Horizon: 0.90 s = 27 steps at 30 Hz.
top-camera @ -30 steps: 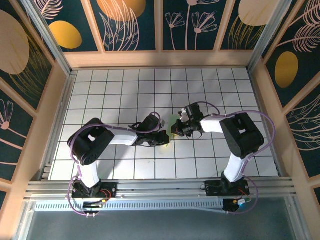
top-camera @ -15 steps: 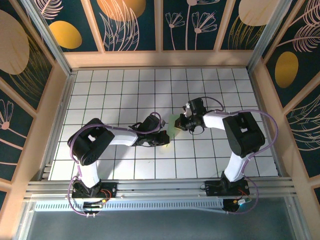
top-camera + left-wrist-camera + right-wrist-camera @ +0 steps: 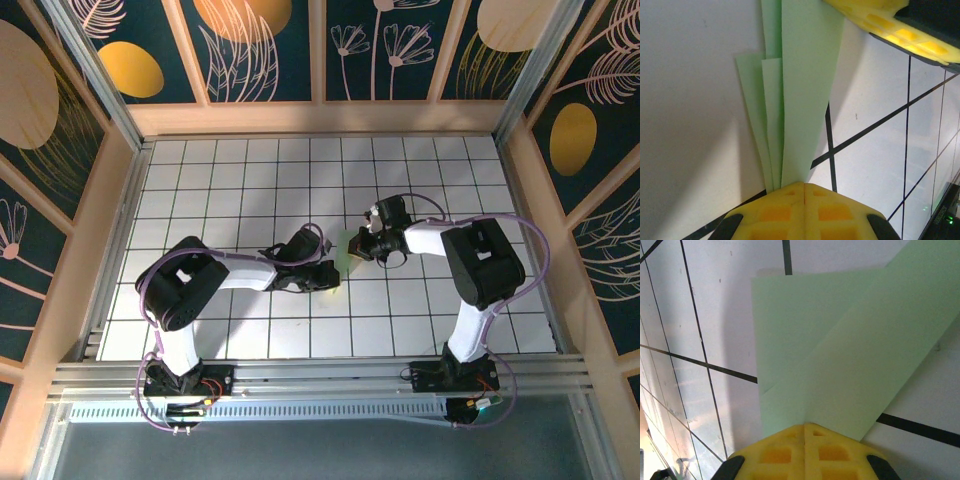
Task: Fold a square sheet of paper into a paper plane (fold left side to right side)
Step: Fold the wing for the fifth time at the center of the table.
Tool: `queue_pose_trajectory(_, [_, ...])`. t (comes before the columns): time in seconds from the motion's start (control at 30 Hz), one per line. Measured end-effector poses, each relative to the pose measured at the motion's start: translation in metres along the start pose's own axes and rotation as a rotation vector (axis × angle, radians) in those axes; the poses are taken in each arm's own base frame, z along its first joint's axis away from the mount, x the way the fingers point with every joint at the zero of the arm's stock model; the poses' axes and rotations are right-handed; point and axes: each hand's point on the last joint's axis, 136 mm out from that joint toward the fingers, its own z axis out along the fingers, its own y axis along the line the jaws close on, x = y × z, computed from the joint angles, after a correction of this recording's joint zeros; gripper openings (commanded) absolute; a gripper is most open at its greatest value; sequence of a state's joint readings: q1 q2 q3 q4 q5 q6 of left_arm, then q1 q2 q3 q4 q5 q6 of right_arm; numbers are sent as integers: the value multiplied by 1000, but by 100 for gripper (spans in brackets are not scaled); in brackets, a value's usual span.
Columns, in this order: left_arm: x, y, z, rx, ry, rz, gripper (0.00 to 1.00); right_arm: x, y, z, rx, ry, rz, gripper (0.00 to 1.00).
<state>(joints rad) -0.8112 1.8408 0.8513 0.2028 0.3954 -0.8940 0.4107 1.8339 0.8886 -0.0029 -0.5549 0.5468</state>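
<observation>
The left gripper (image 3: 804, 189) and the right gripper (image 3: 805, 427) are each pinching one end of the green paper plane (image 3: 800, 90), fingers closed tight on it, near the middle of the table (image 3: 250, 180).

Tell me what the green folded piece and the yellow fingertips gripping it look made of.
The paper plane: thin matte paper, judging by crisp creases and flat stacked layers. The yellow fingertips: likely moulded plastic or rubber, dull, with recessed square pockets.

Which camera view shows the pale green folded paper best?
Left wrist: the pale green folded paper fans out its stacked lengthwise layers close up. Right wrist shows a broad face with one diagonal edge; top external shows a small distant patch.
</observation>
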Motion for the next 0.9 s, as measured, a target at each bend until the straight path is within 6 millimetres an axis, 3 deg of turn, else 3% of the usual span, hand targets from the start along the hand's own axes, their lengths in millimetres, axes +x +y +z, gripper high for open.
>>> queue_pose_trajectory(0.33, [-27, -22, 1, 52, -35, 19, 0, 0, 0, 0, -8, 0, -17, 0])
queue_pose_trajectory(0.57, [-32, -16, 18, 36, -17, 19, 0, 0, 0, 0, -7, 0, -17, 0])
queue_pose_trajectory(0.9, [-29, -10, 20, 10, -7, 60, 0, 0, -1, 0, -5, 1, -24, 0])
